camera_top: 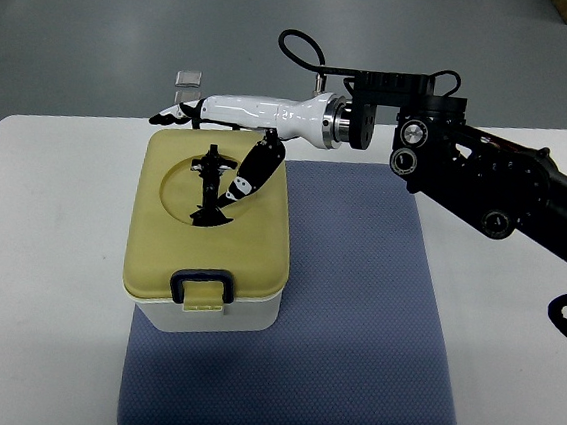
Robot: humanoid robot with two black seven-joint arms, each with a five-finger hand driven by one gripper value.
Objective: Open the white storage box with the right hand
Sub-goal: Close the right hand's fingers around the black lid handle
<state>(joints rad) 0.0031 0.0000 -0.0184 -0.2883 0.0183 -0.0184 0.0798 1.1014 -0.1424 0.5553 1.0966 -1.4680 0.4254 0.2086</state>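
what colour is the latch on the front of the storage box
Dark navy blue, over a pale yellow tab; the latch shows clearly in the top view.

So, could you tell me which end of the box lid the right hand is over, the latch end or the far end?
The far end: the right hand reaches across the lid edge opposite the dark latch, which sits untouched at the near end.

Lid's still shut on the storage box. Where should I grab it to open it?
Probably the black upright handle on top of the yellowish lid: it sticks up so that fingers can grip it. Come from the near side and lift; the right hand now sits over the far edge.
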